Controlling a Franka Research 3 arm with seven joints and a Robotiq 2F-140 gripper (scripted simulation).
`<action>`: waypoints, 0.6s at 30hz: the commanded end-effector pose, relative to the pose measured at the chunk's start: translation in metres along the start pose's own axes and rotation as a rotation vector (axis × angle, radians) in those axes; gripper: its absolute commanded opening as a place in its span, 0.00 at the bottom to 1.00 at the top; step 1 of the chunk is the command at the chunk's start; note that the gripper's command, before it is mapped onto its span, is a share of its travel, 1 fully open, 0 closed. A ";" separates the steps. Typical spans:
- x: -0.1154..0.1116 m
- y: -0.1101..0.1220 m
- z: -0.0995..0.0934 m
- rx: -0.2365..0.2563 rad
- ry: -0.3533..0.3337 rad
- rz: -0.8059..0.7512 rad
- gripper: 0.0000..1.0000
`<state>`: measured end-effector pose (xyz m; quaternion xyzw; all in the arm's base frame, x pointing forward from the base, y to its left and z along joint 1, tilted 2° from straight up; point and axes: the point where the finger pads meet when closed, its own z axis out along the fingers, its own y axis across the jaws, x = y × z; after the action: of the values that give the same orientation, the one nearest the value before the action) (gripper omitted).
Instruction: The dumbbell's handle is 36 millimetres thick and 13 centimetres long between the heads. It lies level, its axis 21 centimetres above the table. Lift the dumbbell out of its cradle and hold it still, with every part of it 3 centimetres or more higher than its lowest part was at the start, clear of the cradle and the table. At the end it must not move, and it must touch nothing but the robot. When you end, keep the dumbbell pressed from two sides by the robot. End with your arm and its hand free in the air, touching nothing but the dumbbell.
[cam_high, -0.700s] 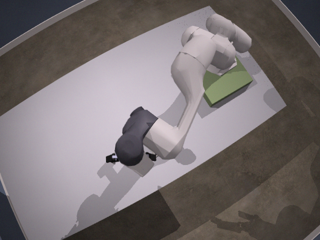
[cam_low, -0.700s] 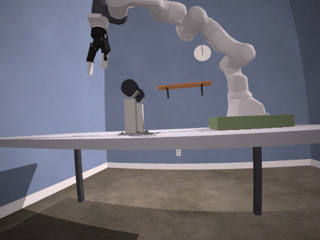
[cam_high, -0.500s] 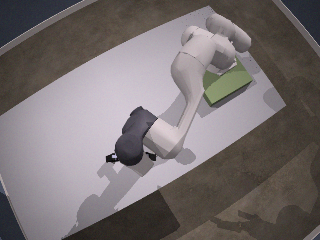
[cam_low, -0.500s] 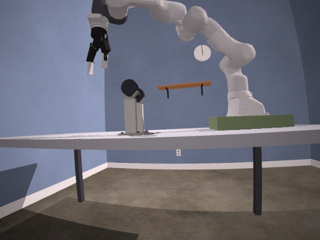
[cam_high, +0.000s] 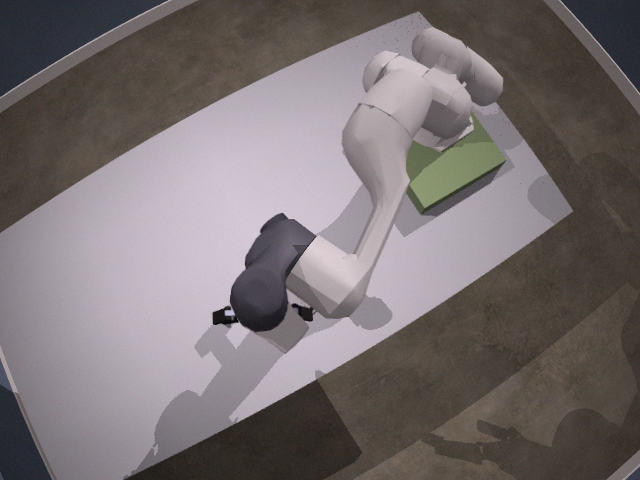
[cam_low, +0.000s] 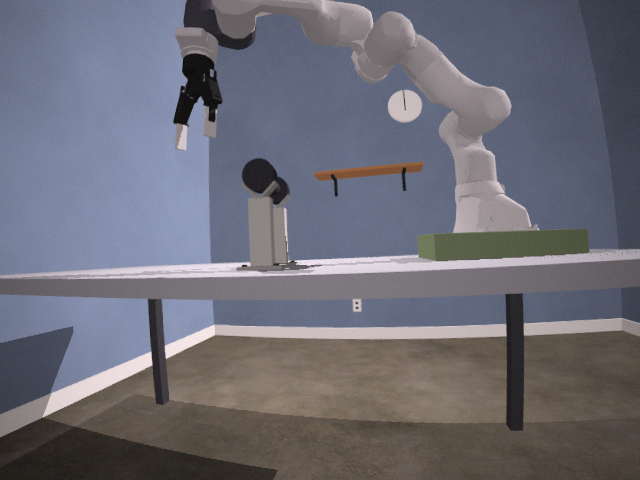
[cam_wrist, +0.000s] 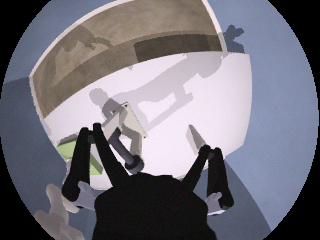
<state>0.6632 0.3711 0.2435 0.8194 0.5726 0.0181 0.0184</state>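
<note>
The dumbbell (cam_low: 264, 179) has dark round heads and lies level on top of a tall grey cradle (cam_low: 267, 232) on the white table. My gripper (cam_low: 195, 135) hangs open and empty in the air, higher than the dumbbell and to its left, fingers pointing down. In the overhead view my dark wrist covers the dumbbell; only the two finger ends of the gripper (cam_high: 262, 313) and a corner of the cradle's base (cam_high: 281, 335) show. In the wrist view the cradle and dumbbell (cam_wrist: 124, 136) appear below, near my left finger.
The arm's base stands on a green block (cam_low: 504, 243) at the table's right end, also in the overhead view (cam_high: 454, 165). An orange wall shelf (cam_low: 369, 171) and a round clock (cam_low: 404, 105) are on the wall behind.
</note>
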 end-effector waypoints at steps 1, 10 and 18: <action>-0.007 0.000 -0.004 0.005 0.006 -0.039 1.00; -0.074 -0.025 -0.013 0.050 0.024 -0.311 1.00; -0.113 -0.045 -0.012 0.067 0.031 -0.447 1.00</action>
<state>0.5860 0.2846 0.2498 0.7435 0.6681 -0.0274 -0.0061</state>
